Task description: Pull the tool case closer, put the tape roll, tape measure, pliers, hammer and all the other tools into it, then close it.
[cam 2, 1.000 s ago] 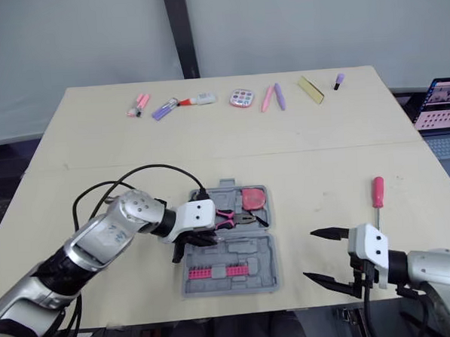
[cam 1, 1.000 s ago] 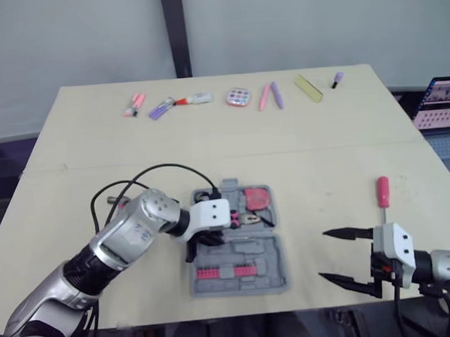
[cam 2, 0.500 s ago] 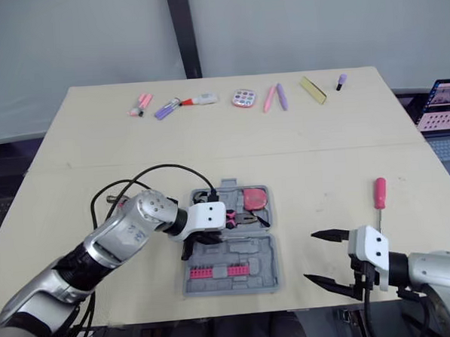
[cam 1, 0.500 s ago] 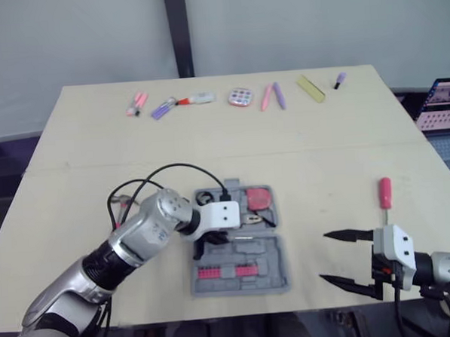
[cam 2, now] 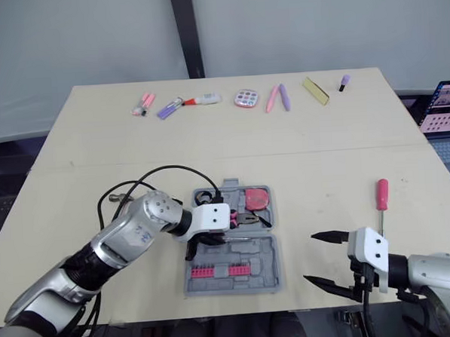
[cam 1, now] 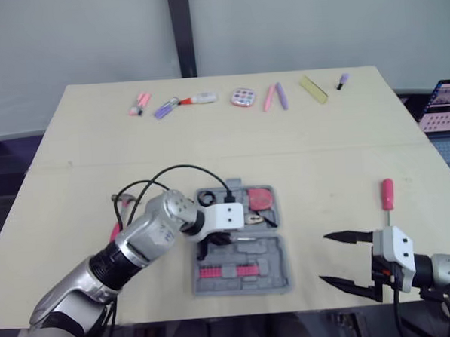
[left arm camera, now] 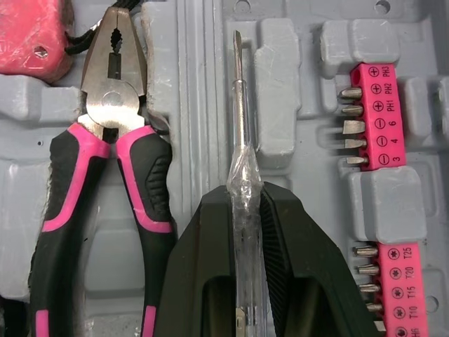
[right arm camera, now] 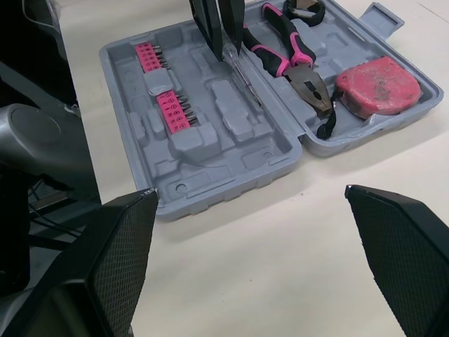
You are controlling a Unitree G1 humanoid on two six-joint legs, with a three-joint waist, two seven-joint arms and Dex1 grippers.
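Nearest me, the right gripper (cam 1: 325,258) sits at the table's (cam 1: 322,148) front right, black fingers spread wide and empty. Left of it the case (right arm camera: 224,175) lies open: grey moulded plastic with ribbed recesses. The left gripper (left arm camera: 245,196) is clamped on a slim clear-handled screwdriver (left arm camera: 240,126). Pink bit strips (left arm camera: 375,116) fill the near half. Pliers (left arm camera: 112,105) with pink-and-black grips and a rounded pink tape measure (right arm camera: 379,84) occupy the far half. A red-handled screwdriver (cam 1: 387,194) lies right of the case. Pens (cam 1: 275,95) line the far edge.
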